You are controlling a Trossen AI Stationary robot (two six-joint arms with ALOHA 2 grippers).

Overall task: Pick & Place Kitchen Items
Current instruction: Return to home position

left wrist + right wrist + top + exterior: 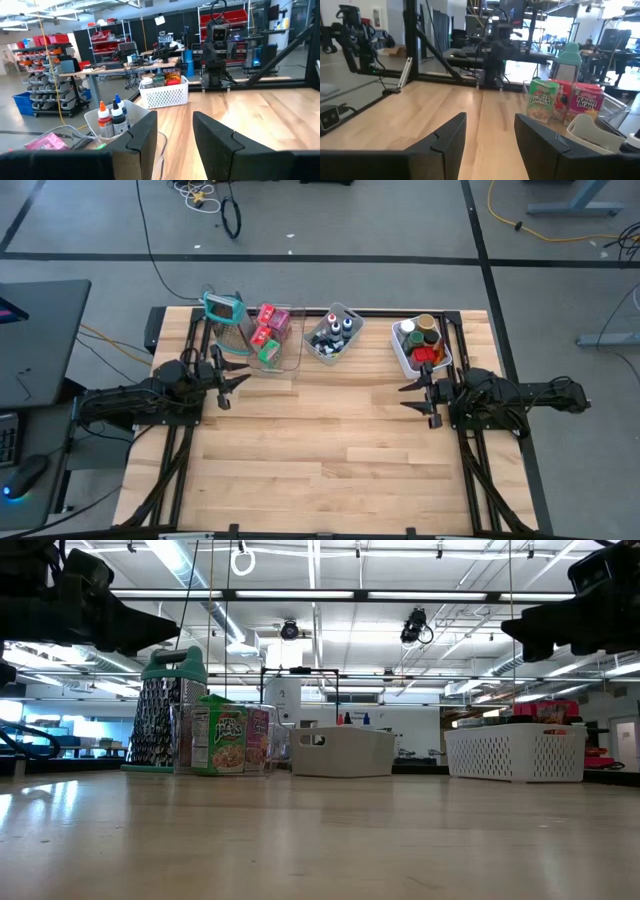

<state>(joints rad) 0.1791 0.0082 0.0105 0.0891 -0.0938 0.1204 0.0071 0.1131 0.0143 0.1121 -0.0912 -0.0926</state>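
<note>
While the arms hover near the side edges of the table (330,470), the left gripper (236,384) and right gripper (410,398) are spread apart, empty. Along the far edge the little bottles (331,334) stand in the grey bin (355,328): likely light, slick, tippy; I'd pinch below the cap.

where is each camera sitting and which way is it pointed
High view: above the table, straight down; left gripper and right gripper both open, facing each other.
Low view: table-top height, looking level across to the grater and bins; arms' dark ends at the top corners.
Left wrist view: on the left arm, facing the right arm; own fingers in the foreground.
Right wrist view: on the right arm, facing the left arm; own fingers in the foreground.
Shared: both wrist views see the grey bin.
</note>
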